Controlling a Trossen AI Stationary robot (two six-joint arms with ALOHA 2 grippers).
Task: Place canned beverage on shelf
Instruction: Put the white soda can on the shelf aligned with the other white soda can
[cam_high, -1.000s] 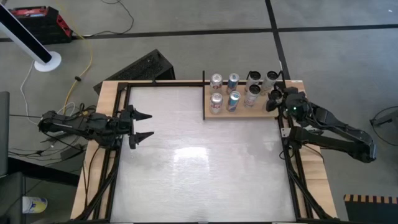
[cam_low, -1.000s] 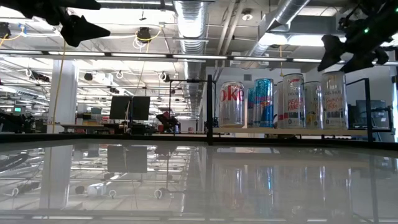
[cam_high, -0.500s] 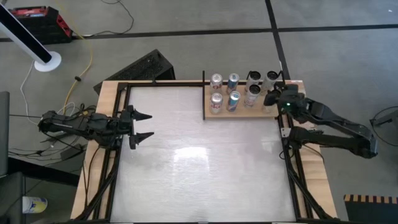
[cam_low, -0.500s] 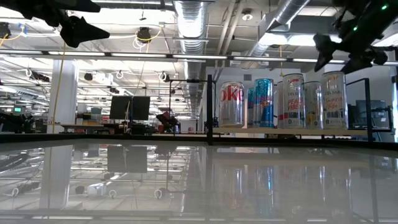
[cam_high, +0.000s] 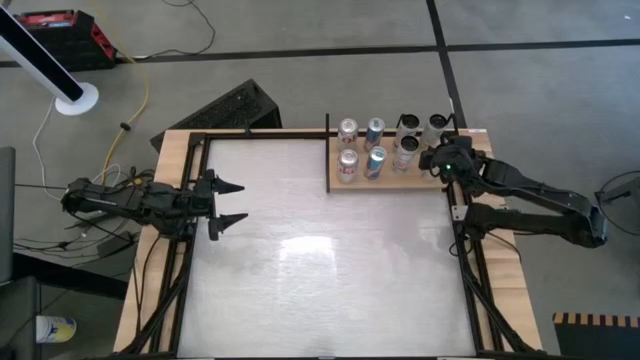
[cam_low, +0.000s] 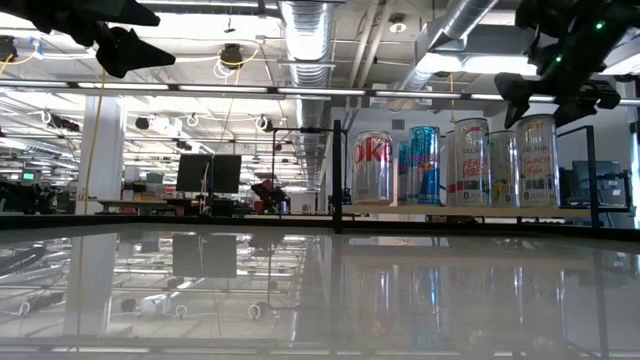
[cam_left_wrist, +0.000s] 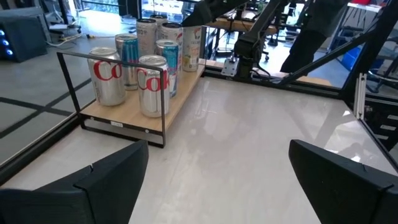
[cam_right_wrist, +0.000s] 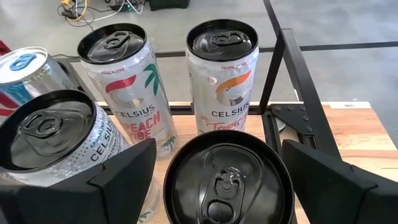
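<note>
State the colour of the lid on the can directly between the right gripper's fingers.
Black. The can's lid shows best in the right wrist view, between the right gripper's open fingers.

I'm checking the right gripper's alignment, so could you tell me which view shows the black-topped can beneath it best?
The right wrist view: the black-topped can fills the space between the open right gripper's fingers. The high view hides it under the arm; the low view shows cans side-on, this one indistinguishable; the left wrist view shows them far off.

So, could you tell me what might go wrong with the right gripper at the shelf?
The right gripper straddles the black-topped can, open. Its fingers could nudge the tightly packed neighbouring cans or catch the black rail; a tipped can might topple others.
</note>
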